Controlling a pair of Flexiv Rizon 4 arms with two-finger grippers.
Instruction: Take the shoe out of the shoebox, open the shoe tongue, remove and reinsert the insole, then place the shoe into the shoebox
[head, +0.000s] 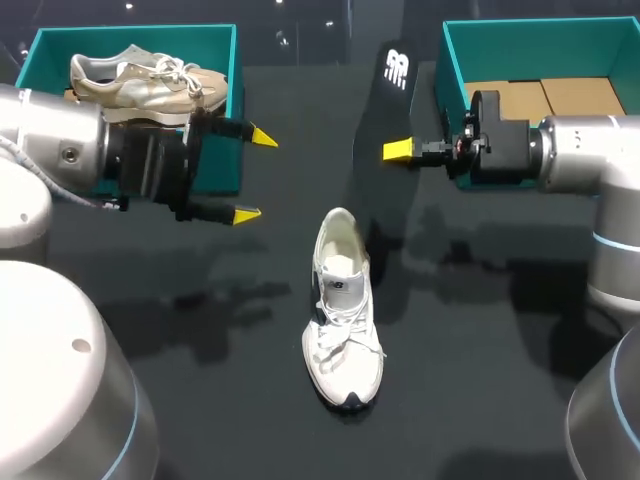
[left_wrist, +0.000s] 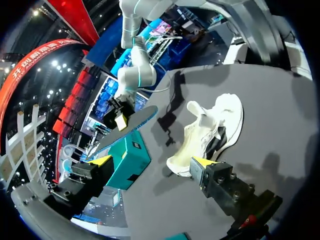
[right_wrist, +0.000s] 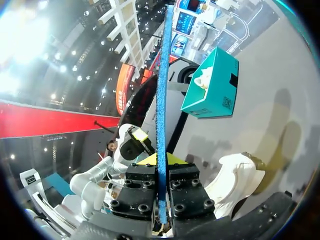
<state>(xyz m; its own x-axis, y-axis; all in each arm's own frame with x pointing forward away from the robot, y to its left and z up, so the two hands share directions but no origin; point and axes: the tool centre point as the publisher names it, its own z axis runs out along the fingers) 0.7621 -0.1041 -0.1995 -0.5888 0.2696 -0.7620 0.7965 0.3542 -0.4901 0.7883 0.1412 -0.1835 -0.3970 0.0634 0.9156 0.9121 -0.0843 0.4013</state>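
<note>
A white shoe (head: 342, 310) (left_wrist: 215, 125) lies on the black table near the middle, toe toward the front edge; it also lies just ahead of the left fingers. My right gripper (head: 398, 151) is shut on a black insole (head: 385, 110), which it holds upright above the table behind the shoe. In the right wrist view the insole (right_wrist: 162, 100) stands edge-on between the fingers of that gripper (right_wrist: 161, 160), with the white shoe (right_wrist: 235, 180) beside it. My left gripper (head: 255, 175) hangs open and empty in front of the left teal shoebox (head: 236, 110); its fingers (left_wrist: 152, 162) stand wide apart.
A beige shoe (head: 140, 85) lies in the left teal shoebox. A second teal box (head: 455, 60) at the back right holds brown cardboard, and my right arm hangs in front of it.
</note>
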